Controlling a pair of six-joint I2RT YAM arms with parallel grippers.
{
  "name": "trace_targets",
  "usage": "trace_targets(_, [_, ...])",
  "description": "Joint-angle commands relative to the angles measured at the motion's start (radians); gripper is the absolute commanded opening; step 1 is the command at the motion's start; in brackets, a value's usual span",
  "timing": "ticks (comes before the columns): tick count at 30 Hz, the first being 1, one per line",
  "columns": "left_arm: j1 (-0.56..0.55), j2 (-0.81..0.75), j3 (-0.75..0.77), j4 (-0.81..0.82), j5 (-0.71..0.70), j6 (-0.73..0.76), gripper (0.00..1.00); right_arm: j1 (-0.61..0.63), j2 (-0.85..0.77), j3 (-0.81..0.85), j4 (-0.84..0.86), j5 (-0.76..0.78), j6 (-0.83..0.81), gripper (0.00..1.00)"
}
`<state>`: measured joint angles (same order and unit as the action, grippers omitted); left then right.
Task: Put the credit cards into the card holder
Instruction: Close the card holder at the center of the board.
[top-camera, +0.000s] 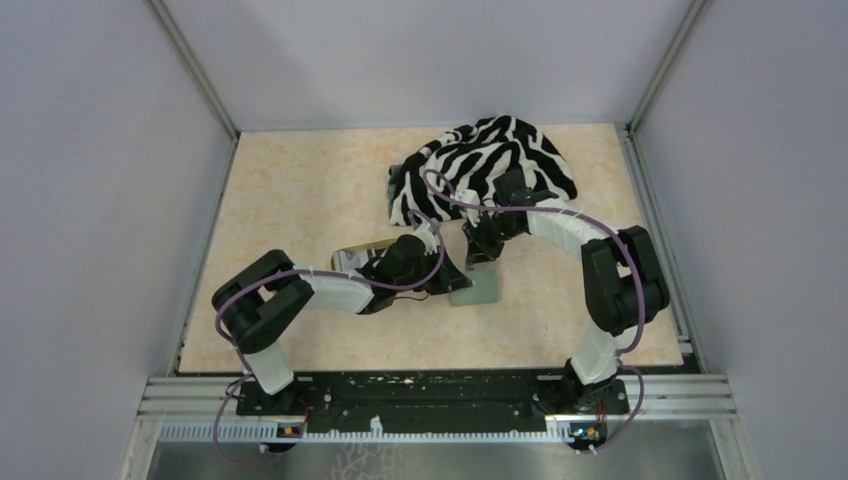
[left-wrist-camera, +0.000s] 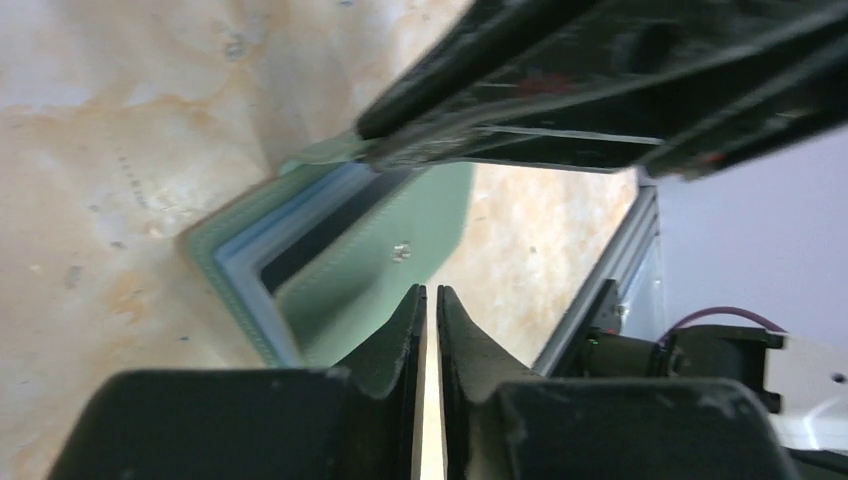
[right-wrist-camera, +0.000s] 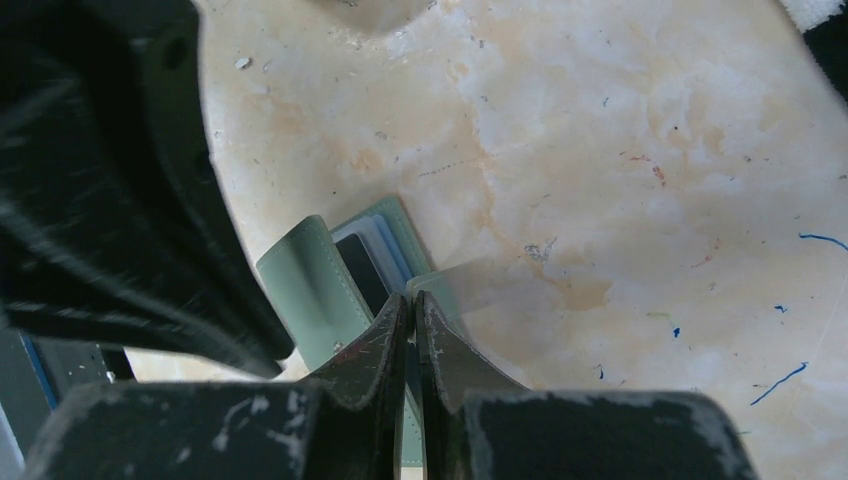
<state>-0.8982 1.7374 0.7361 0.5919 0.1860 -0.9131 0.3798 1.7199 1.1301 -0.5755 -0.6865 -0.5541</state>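
The sage-green card holder (top-camera: 478, 291) lies open on the table between the two grippers. Its paler blue-grey inside (left-wrist-camera: 240, 262) shows, and a dark credit card (right-wrist-camera: 362, 277) sits in the slot. One green flap with a snap (right-wrist-camera: 305, 292) stands up. My right gripper (right-wrist-camera: 412, 297) is shut on the holder's other thin edge (right-wrist-camera: 452, 287); in the top view it (top-camera: 481, 254) hangs just over the case. My left gripper (left-wrist-camera: 431, 291) points at the open holder from close by, its jaws almost together with only a thin slit and nothing between them.
A zebra-striped cloth (top-camera: 490, 165) lies bunched at the back behind the right arm. A tan tray (top-camera: 356, 257) sits under the left forearm, mostly hidden. The metal rail (left-wrist-camera: 600, 290) marks the table's near edge.
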Motion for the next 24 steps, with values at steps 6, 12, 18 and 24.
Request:
trace_targets(6, [0.018, 0.052, 0.046, -0.15, -0.105, 0.039, 0.03, 0.002, -0.044, -0.002, -0.026, -0.042, -0.061, 0.05])
trace_targets(12, [0.018, 0.069, 0.037, -0.166, -0.106, 0.034, 0.0, 0.002, -0.056, -0.008, -0.046, -0.029, -0.1, 0.06])
trace_targets(18, [0.018, 0.076, 0.029, -0.155, -0.095, 0.026, 0.0, 0.002, -0.055, -0.008, -0.091, -0.014, -0.155, 0.11])
trace_targets(24, [0.018, 0.076, 0.028, -0.147, -0.081, 0.025, 0.0, 0.004, -0.045, -0.001, -0.131, 0.001, -0.191, 0.18])
